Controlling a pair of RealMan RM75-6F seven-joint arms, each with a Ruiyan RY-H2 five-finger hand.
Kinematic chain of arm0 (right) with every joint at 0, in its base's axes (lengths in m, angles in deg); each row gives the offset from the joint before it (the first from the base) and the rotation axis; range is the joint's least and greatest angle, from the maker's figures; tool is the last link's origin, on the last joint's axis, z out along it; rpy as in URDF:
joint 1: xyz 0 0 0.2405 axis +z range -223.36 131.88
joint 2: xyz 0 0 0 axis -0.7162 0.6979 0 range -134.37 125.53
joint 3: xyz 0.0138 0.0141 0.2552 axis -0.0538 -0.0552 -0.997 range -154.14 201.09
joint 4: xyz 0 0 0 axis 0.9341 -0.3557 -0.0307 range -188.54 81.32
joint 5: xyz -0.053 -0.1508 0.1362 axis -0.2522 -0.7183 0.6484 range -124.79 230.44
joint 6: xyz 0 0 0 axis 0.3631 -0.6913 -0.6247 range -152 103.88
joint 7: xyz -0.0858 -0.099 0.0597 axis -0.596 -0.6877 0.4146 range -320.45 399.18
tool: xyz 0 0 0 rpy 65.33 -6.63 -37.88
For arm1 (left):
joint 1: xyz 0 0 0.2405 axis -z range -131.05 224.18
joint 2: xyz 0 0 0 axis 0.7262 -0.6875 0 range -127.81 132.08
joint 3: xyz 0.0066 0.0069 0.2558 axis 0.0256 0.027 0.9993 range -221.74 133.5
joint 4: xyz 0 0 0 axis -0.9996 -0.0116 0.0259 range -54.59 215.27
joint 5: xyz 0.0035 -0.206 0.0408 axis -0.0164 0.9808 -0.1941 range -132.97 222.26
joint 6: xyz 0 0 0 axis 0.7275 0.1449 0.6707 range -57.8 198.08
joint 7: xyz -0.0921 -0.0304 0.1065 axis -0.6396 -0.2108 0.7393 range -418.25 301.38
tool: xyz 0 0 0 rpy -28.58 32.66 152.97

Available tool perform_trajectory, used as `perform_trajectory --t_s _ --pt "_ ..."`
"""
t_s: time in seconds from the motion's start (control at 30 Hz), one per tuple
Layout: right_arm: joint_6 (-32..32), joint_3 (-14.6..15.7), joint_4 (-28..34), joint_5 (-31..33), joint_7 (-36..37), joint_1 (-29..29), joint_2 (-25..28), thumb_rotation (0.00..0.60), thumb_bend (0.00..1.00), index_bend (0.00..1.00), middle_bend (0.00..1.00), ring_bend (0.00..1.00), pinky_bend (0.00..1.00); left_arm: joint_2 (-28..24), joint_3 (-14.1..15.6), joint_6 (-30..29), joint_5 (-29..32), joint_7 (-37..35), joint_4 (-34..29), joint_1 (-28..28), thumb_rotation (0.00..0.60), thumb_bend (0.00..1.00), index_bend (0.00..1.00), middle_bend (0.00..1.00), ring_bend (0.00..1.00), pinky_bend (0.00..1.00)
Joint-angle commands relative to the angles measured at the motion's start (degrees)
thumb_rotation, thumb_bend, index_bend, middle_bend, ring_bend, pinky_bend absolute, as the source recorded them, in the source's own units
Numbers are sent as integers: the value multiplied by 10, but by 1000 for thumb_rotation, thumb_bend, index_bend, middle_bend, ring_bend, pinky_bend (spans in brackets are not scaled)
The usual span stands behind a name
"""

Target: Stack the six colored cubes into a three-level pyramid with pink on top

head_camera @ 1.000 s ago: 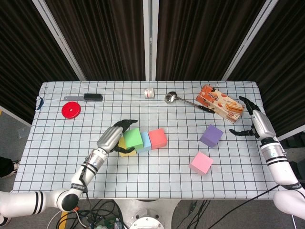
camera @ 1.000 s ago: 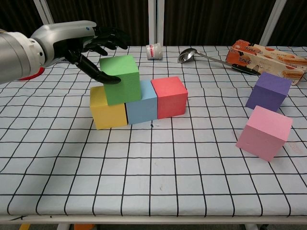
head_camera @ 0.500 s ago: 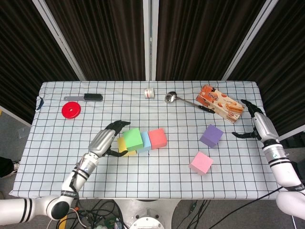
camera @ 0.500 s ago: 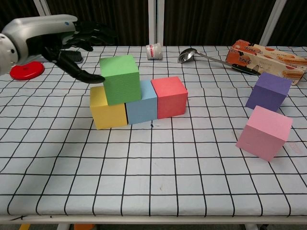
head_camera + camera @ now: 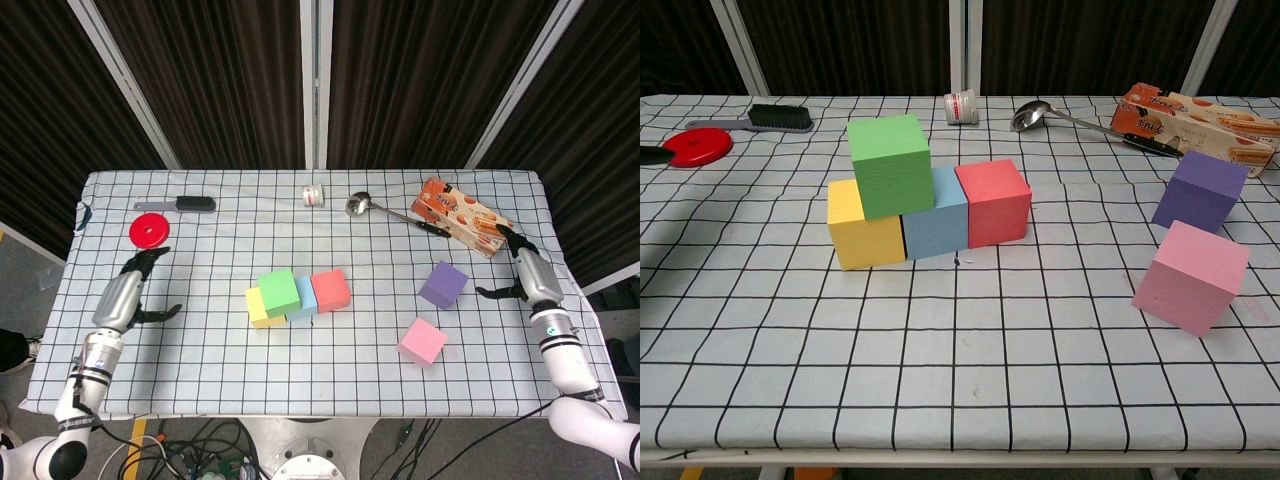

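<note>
A yellow cube [image 5: 858, 233], a blue cube [image 5: 937, 226] and a red cube [image 5: 993, 201] stand in a row mid-table. The green cube [image 5: 890, 164] sits on top, across the yellow and blue ones, also seen as the green cube [image 5: 279, 291] in the head view. The purple cube [image 5: 443, 284] and pink cube [image 5: 422, 341] lie apart to the right, pink tilted in the chest view [image 5: 1191, 277]. My left hand [image 5: 128, 292] hovers open near the left table edge, far from the cubes. My right hand [image 5: 523, 270] is open at the right edge, beside the purple cube.
Along the back lie a red disc [image 5: 149, 230], a black brush [image 5: 185, 204], a small white jar [image 5: 314, 195], a metal spoon [image 5: 372, 207] and an orange snack box [image 5: 462, 216]. The checked cloth [image 5: 330, 380] covers the table.
My left hand has let go of the green cube and drawn back far left, almost out of the chest view. The right hand has moved slightly nearer and lower.
</note>
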Motion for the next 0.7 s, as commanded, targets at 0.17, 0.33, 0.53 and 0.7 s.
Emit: perform_trajectory --t_s 0.17,0.33,0.53,0.7 --pt "-5 -1 -11 67 -81 33 -53 600 21 0 79 0 0 -9 0 -8 7 -64 65 -43 600 174 101 80 18 72" --pt "-2 -2 -5 105 -119 50 -76 600 16 0 82 0 0 -13 -2 10 1 -95 87 -55 600 174 101 81 18 72" --pt "-21 -2 23 139 -154 55 -81 600 7 0 84 0 0 -22 -6 31 -11 -123 99 -62 600 174 101 81 18 72" --pt "-69 3 59 169 -187 48 -84 600 4 0 87 0 0 -29 -4 53 -21 -138 108 -65 600 174 101 81 6 72"
